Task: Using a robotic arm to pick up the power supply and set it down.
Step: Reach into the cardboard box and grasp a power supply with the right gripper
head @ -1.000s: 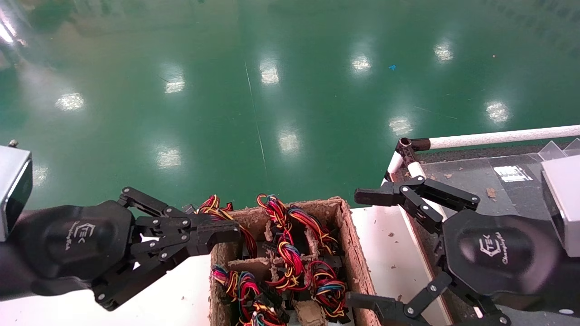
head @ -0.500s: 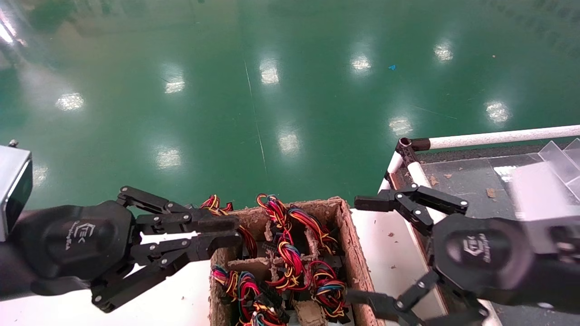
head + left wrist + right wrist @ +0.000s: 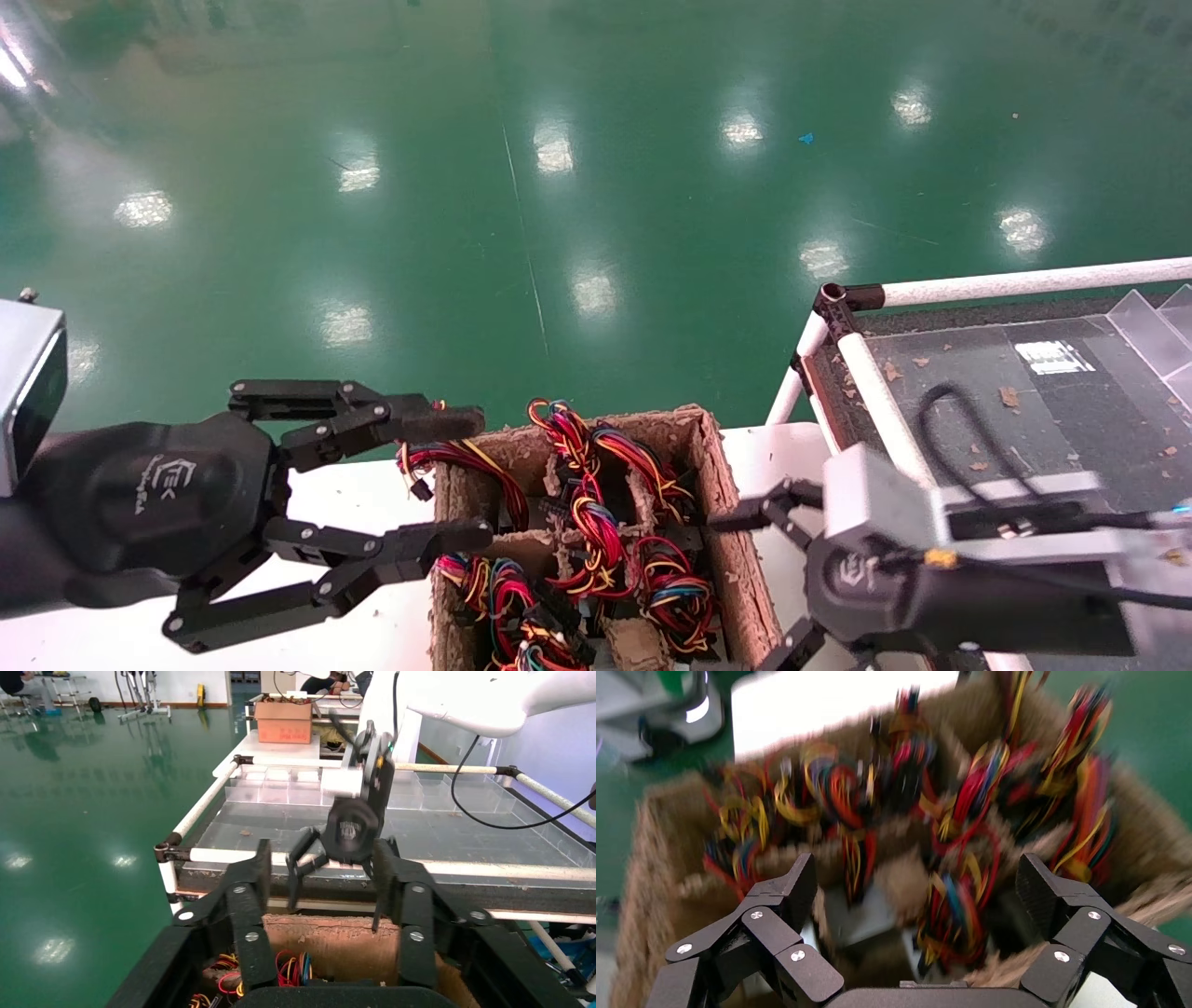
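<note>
The power supply units stand in a brown pulp carton (image 3: 738, 531), each showing as a bundle of red, yellow and blue wires (image 3: 596, 522). One grey metal box (image 3: 857, 913) shows blurred in the right wrist view, in a cell below my right gripper (image 3: 917, 881). That gripper (image 3: 745, 596) is open and hangs over the carton's right wall, palm turned down toward the cells. My left gripper (image 3: 461, 480) is open at the carton's left rear corner, holding nothing, with one finger beside a loose wire bundle (image 3: 456, 457).
The carton rests on a white table (image 3: 354, 634). To the right stands a cart with white tube rails (image 3: 1024, 280) and a dark littered tray (image 3: 987, 382). Green floor (image 3: 559, 186) lies beyond. A cardboard box (image 3: 284, 721) stands far off.
My left gripper has gone from nearly shut to partly open in place. My right arm has lowered and turned its palm down over the carton's right side.
</note>
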Motion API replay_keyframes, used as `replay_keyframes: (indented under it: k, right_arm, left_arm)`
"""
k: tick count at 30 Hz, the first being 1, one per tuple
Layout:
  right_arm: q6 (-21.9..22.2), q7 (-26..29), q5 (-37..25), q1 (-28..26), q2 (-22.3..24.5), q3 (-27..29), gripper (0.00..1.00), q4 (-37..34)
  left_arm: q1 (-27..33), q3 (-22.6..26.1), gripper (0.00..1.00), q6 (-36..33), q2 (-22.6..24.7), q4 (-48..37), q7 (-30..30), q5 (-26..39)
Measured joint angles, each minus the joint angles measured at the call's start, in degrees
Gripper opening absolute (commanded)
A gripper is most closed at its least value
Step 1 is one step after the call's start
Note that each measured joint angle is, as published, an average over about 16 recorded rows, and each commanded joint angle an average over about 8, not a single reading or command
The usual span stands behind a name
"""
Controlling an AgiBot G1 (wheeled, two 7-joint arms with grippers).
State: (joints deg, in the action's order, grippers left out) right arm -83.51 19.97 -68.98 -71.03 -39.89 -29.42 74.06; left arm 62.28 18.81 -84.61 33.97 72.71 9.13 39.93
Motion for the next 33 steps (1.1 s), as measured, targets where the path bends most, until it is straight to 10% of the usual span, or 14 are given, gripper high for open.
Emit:
replay_keyframes:
  k: [9,33]
  right_arm:
    - [2.2,0.0,-8.7,-1.5,-3.1,-3.5,0.01,0.9]
    - [6.3,-2.9,-18.4,-2.8,-9.1,-7.3,0.0,1.9]
  left_arm:
    - [0.0,0.0,1.0,0.0,0.0,0.0,0.0,0.0]
    - [0.0,0.0,1.0,0.0,0.0,0.0,0.0,0.0]
